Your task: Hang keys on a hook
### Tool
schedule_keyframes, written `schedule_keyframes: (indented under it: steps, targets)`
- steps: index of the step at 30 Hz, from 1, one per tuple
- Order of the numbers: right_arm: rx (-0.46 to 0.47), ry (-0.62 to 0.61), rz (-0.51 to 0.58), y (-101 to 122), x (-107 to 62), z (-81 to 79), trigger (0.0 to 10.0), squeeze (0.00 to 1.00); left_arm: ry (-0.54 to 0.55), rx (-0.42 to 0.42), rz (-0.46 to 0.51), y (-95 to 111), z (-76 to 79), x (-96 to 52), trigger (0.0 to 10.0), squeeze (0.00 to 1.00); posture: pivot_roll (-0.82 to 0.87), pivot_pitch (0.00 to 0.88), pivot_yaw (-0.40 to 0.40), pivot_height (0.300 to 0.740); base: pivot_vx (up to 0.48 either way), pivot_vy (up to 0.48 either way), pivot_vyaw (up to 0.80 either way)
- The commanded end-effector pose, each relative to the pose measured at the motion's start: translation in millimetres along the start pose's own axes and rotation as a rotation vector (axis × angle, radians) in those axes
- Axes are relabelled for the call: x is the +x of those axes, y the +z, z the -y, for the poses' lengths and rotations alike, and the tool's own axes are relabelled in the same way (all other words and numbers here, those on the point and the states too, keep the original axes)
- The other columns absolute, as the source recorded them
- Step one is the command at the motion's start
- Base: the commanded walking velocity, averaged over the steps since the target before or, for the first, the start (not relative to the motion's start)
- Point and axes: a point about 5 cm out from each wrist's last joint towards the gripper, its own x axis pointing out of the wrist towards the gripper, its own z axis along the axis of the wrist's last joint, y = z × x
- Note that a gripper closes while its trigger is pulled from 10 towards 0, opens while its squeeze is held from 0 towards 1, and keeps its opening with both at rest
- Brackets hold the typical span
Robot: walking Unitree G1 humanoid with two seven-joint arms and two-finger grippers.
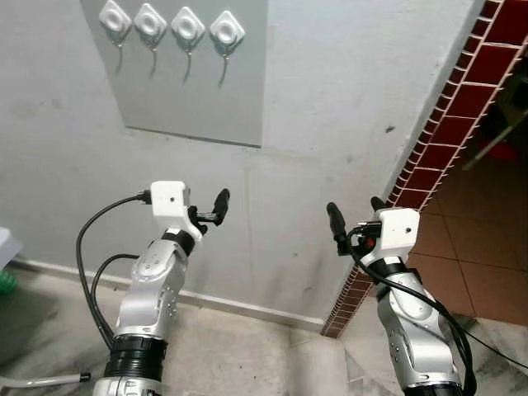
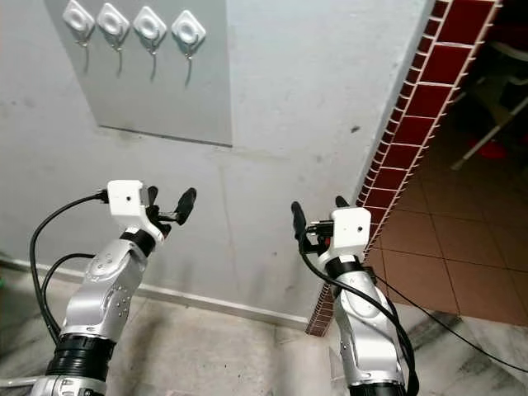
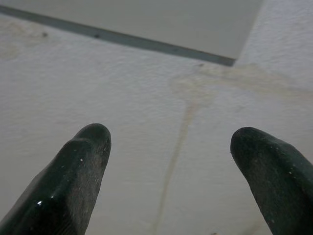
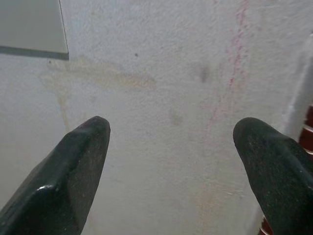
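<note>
Nearest the camera, the two silver arms rise from the grey marbled floor (image 1: 247, 355), both raised toward the wall. The left gripper (image 1: 208, 216) has its black fingers (image 3: 73, 176) spread apart with nothing between them, and the right gripper (image 1: 355, 216) is likewise spread and empty, its fingers (image 4: 68, 171) facing bare plaster. No keys can be seen anywhere in these pictures.

Beyond the fingertips stands the rough pale-grey wall (image 1: 330, 124), and beside the right fingers a column of dark red tiles (image 1: 450, 124) edges a doorway.

Farthest, well above both pairs of fingers and more to the left side, a smooth grey rectangular panel (image 1: 223, 99) carries four white square-based metal hooks (image 1: 188, 29) in a horizontal row. The left arm appears nearer them.
</note>
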Motion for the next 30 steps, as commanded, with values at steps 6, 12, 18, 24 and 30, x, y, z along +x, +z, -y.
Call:
schedule_keyframes:
  steps: [6, 12, 18, 24, 30]
  targets:
    - [-0.016, 0.001, -0.006, 2, 3.2, 4.8, 10.0, 0.0, 0.013, 0.013, -0.019, -2, 0.6, 3.6, 10.0, 0.0, -0.11, 0.0, -0.017, 0.74, 0.0, 0.0, 0.8]
    - [-0.039, 0.005, -0.008, 3, 5.5, 9.6, 10.0, 0.0, 0.024, 0.018, -0.018, -2, 0.7, 4.9, 10.0, 0.0, -0.11, 0.0, -0.023, 0.74, 0.0, 0.0, 0.8]
    - [-0.044, 0.008, -0.01, 3, 6.9, 11.2, 10.0, 0.0, 0.02, 0.022, -0.016, -3, -0.3, 3.9, 10.0, 0.0, -0.1, 0.0, -0.028, 0.74, 0.0, 0.0, 0.8]
    - [-0.043, 0.014, -0.012, 3, 7.0, 10.2, 10.0, 0.0, 0.019, -0.017, -0.019, -3, -0.5, 4.1, 10.0, 0.0, -0.1, 0.0, -0.027, 0.74, 0.0, 0.0, 0.8]
    - [-0.045, 0.019, -0.012, 2, 6.4, 11.3, 10.0, 0.0, 0.019, -0.013, -0.016, -2, -2.5, 5.7, 10.0, 0.0, -0.11, 0.0, -0.025, 0.74, 0.0, 0.0, 0.8]
